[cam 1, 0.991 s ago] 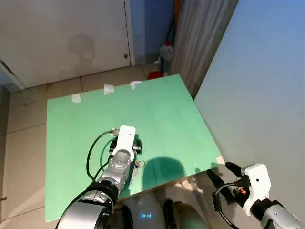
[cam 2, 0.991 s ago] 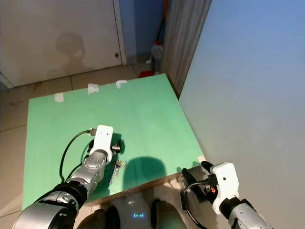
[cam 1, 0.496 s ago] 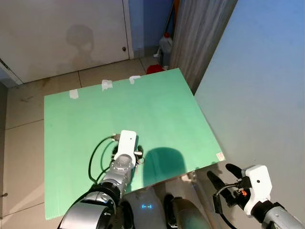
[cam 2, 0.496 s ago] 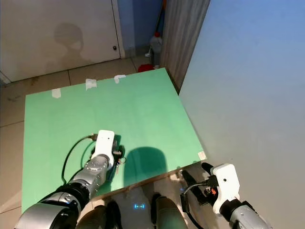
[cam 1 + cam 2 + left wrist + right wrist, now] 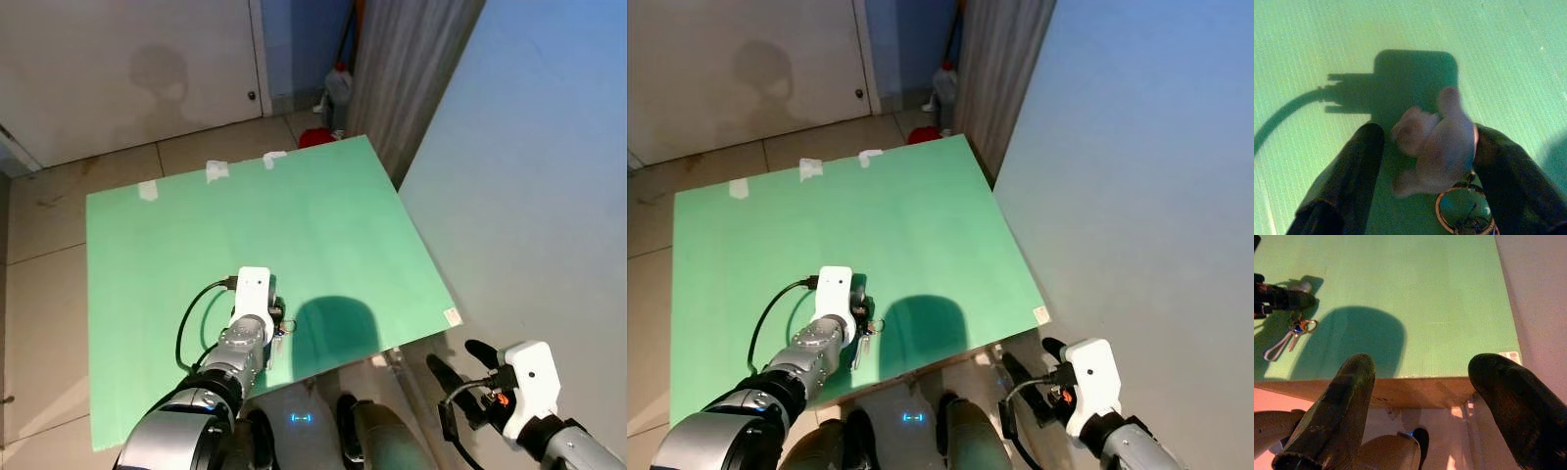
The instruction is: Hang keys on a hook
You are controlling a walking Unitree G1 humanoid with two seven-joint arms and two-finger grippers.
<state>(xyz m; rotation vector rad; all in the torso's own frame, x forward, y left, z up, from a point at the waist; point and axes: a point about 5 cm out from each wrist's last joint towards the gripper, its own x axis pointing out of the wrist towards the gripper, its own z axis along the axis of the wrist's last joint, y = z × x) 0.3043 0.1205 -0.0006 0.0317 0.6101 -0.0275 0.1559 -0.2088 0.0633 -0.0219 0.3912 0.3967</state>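
My left gripper (image 5: pixel 274 315) hovers low over the near part of a green board (image 5: pixel 294 215). It is open around the keys (image 5: pixel 862 338), with a pale pink charm (image 5: pixel 1435 142) between the two black fingers. The brass key ring (image 5: pixel 1464 215) lies on the board beside the charm, and a thin loop (image 5: pixel 1276 350) trails from it. My right gripper (image 5: pixel 462 364) stands open and empty off the board's near right corner, close to the grey-blue wall.
A grey-blue wall (image 5: pixel 529 196) runs along the right, tight against the board's edge. At the back are a white door (image 5: pixel 127 69), a grey curtain (image 5: pixel 411 69), a plastic bottle (image 5: pixel 338 88) and a red object (image 5: pixel 315 138). Tape scraps (image 5: pixel 214 170) mark the board's far edge.
The camera has moved a little, so the board sits slightly differently in view. My left gripper has come down to the keys on the board. The right gripper has hardly moved.
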